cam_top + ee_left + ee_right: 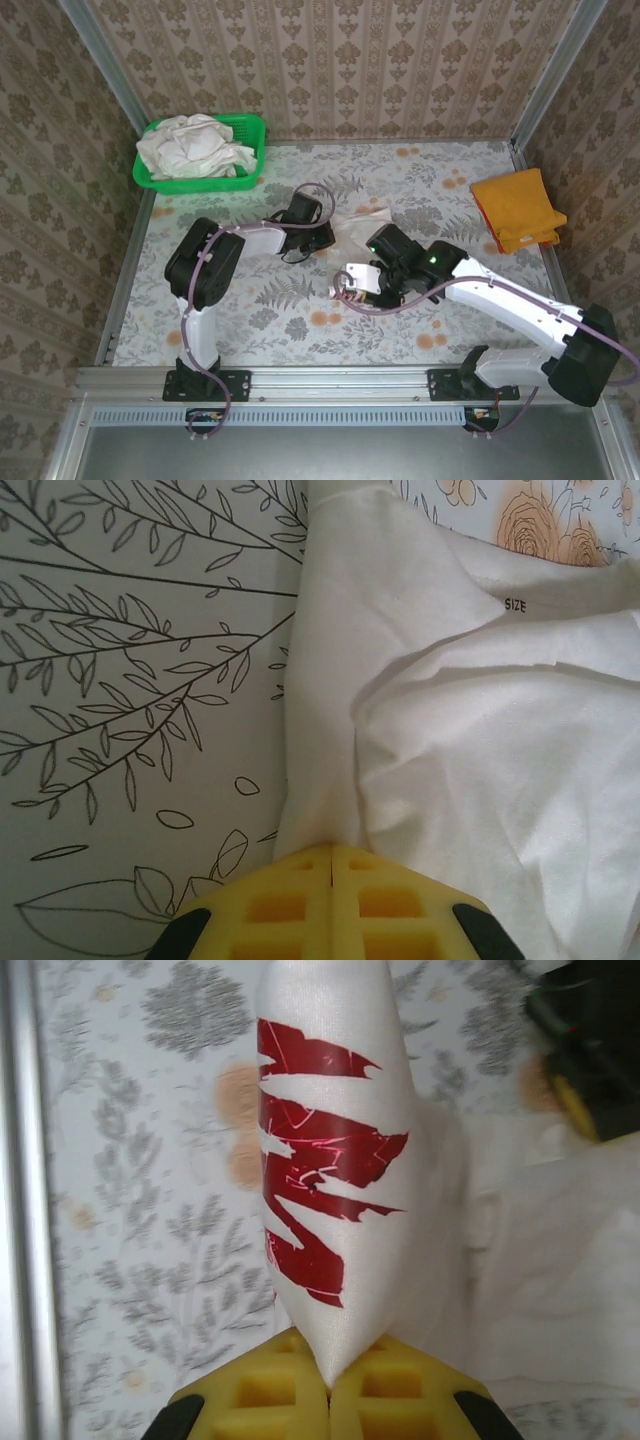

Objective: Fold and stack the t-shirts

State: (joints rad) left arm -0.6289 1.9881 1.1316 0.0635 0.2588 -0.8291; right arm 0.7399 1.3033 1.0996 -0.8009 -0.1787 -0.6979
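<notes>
An off-white t-shirt (362,222) lies crumpled on the flowered table between my two grippers. My left gripper (316,238) is shut on a plain white edge of this t-shirt (450,730), whose cloth runs straight into the closed yellow fingertips (300,880). My right gripper (346,288) is shut on a pulled-up fold of the same t-shirt (330,1160), where its red-and-white splashy print shows. A plain orange t-shirt (517,207) lies folded at the right edge of the table. Several more off-white t-shirts (195,145) are heaped in the basket.
The green plastic basket (250,130) stands at the back left corner. Patterned walls close in the table on three sides, and a metal rail (330,380) runs along the near edge. Bare tablecloth lies at the front left (260,320).
</notes>
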